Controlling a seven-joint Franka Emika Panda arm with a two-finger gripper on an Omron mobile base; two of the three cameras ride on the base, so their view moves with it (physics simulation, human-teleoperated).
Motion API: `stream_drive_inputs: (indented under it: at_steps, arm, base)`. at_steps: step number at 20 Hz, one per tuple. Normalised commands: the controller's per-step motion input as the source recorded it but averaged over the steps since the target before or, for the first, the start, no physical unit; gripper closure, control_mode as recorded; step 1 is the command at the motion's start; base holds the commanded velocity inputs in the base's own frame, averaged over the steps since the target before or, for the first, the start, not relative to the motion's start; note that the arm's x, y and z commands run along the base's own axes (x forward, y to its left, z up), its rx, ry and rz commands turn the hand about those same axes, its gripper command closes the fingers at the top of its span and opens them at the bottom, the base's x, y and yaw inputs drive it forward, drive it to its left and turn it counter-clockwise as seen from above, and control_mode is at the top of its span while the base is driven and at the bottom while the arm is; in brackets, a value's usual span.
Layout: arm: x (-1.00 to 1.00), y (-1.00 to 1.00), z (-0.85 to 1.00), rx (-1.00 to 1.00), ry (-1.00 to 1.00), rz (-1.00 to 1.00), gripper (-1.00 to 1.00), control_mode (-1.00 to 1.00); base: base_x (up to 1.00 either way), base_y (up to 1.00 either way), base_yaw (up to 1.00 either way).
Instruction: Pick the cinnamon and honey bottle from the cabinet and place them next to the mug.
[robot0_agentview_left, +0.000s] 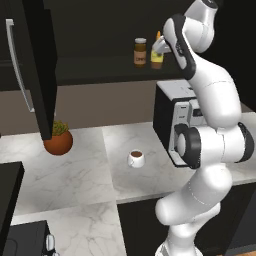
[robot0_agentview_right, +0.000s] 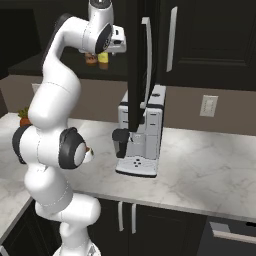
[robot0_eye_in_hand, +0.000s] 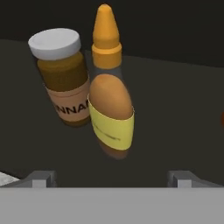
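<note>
The arm is stretched high toward the open cabinet (robot0_agentview_left: 100, 30), its gripper (robot0_eye_in_hand: 111, 177) held level with the dark shelf and its two fingertips spread wide with nothing between them. Straight ahead of it, in the hand view, the honey bottle (robot0_eye_in_hand: 109, 100) stands just in front of the fingers, yellow label facing out and orange nozzle pointing up, so I judge this bottle to be the one about to be taken first. The cinnamon (robot0_eye_in_hand: 63, 76) stands right beside it, so close that I cannot tell whether jar and bottle touch; that crowding is probably why the fingers are spread so wide and lined up on the bottle alone. From the left base view both stand side by side near the shelf's front edge, the bottle partly hidden behind the wrist. Down on the marble counter (robot0_agentview_left: 80, 175) the mug (robot0_agentview_left: 135, 158) waits in the open, well below the shelf, with a coffee machine (robot0_agentview_right: 142, 135) to one side and a potted plant (robot0_agentview_left: 58, 139) to the other.
</note>
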Motion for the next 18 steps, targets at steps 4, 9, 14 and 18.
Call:
stream_drive_inputs:
  at_steps: [4, 9, 14, 18]
  arm:
    - [0.03, 0.23, -0.24, 0.0, -0.04, 0.0, -1.0, -1.0]
    - [0.2, 0.06, -0.07, 0.0, -0.01, 0.0, -1.0, -1.0]
    - [0.11, -0.02, 0.0, 0.0, 0.0, 0.0, -1.0, -1.0]
    - [0.04, -0.06, 0.0, 0.0, 0.0, 0.0, -1.0, -1.0]
  base:
    - [0.0, 0.0, 0.0]
    - [0.0, 0.0, 0.0]
    - [0.0, 0.0, 0.0]
    - [0.0, 0.0, 0.0]
